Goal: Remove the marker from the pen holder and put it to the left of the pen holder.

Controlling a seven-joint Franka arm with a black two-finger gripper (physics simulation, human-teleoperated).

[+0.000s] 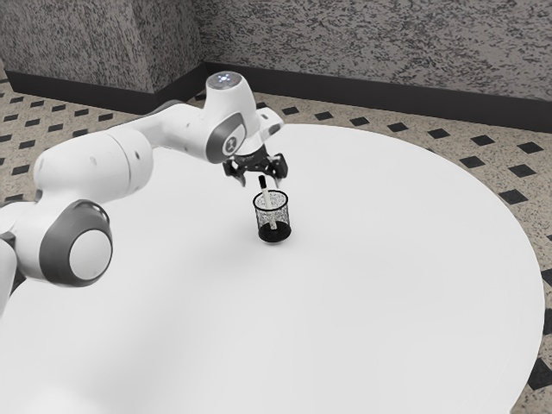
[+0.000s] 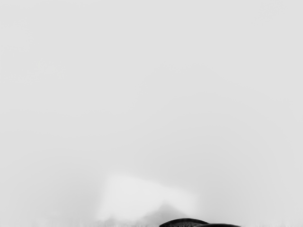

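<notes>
The marker [image 1: 266,198] is being held in the mesh pen holder [image 1: 284,217]. The gripper [image 1: 260,182] is being held wide; extraction and placement are being awaited.

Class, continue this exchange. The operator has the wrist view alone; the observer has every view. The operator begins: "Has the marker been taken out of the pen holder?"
Observer: No. The marker is inside the pen holder, its black end above the rim.
Operator: Is it upright?
Observer: Tilted: its top leans toward the exterior view's left.
Operator: Has the gripper got hold of it?
Observer: No. The jaws are apart, with a gap on each side of the marker's black end as the exterior view shows it.
</notes>
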